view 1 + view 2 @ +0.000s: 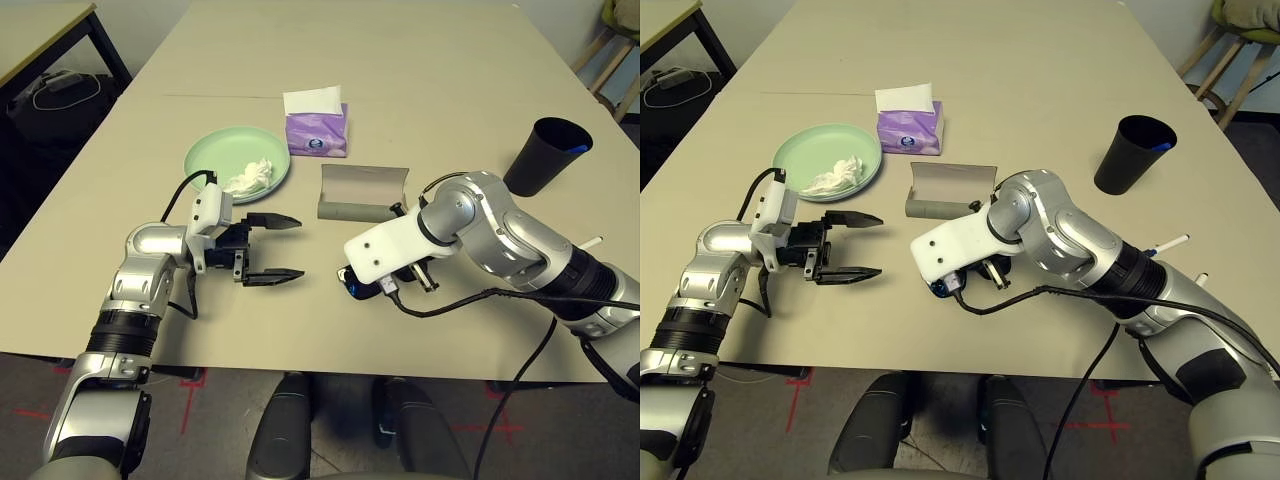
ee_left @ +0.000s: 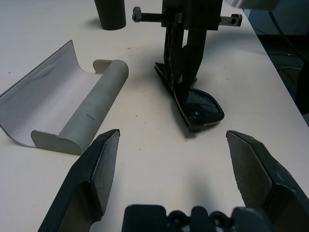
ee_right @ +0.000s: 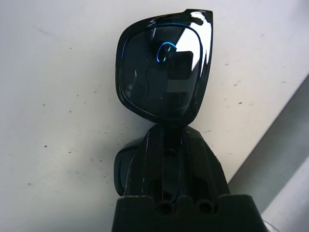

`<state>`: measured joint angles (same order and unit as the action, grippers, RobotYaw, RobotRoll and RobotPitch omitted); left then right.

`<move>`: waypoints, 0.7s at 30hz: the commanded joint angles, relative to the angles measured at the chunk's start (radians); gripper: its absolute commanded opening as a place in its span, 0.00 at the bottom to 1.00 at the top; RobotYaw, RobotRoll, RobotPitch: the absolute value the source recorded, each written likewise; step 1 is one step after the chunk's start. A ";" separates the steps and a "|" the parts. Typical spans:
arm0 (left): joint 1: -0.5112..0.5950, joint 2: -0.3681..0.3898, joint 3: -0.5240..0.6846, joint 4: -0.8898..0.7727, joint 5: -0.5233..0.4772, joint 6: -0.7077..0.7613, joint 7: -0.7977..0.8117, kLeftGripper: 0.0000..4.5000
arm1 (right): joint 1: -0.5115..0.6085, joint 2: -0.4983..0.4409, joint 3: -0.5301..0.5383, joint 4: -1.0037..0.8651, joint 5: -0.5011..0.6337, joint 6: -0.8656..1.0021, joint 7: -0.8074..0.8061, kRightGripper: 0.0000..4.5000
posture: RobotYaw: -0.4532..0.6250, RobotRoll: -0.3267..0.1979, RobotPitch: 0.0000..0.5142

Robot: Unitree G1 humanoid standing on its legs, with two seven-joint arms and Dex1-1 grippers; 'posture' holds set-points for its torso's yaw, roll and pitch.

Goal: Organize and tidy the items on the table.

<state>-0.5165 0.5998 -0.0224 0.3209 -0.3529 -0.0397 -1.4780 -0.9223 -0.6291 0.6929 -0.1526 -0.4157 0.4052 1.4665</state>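
Black sunglasses (image 2: 193, 104) are pinched in the right gripper (image 2: 186, 82) low over the tabletop (image 1: 420, 60), beside the open grey case (image 1: 362, 192). Likely next: lower them inside. The left gripper (image 1: 272, 250) waits spread wide.

Head stereo pair: you look forward and down over the table (image 1: 430, 60) from its near edge. Left wrist camera: low, close, facing across toward the open glasses case (image 2: 72, 104) and sunglasses (image 2: 193, 104). Right wrist camera: very close above those same sunglasses, facing the tabletop.
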 commanded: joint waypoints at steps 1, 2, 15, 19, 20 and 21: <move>0.007 0.011 -0.013 -0.015 0.002 0.004 -0.005 1.00 | -0.001 -0.007 -0.027 -0.033 0.021 -0.009 0.015 0.09 | 0.64 0.62 0.33; 0.006 0.011 -0.013 -0.014 0.002 0.005 -0.005 1.00 | -0.003 -0.008 -0.031 -0.037 0.024 -0.010 0.018 0.09 | 0.63 0.62 0.33; -0.007 0.015 -0.003 -0.015 -0.003 0.015 0.004 1.00 | -0.097 0.003 -0.094 -0.081 0.077 0.100 0.060 0.09 | 0.62 0.62 0.30; -0.005 0.021 0.001 -0.008 0.001 -0.007 -0.001 1.00 | -0.147 0.036 -0.112 -0.040 0.087 0.169 0.039 0.09 | 0.62 0.62 0.30; -0.004 0.022 0.001 -0.007 0.001 -0.015 -0.003 1.00 | -0.159 0.045 -0.115 -0.023 0.088 0.182 0.031 0.09 | 0.62 0.62 0.30; -0.004 0.022 0.002 -0.007 0.001 -0.023 -0.004 1.00 | -0.172 0.055 -0.116 0.002 0.088 0.189 0.018 0.09 | 0.62 0.62 0.30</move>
<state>-0.5226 0.6120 -0.0191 0.3224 -0.3531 -0.0405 -1.4724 -1.0808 -0.5803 0.5991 -0.1741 -0.3398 0.5756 1.5006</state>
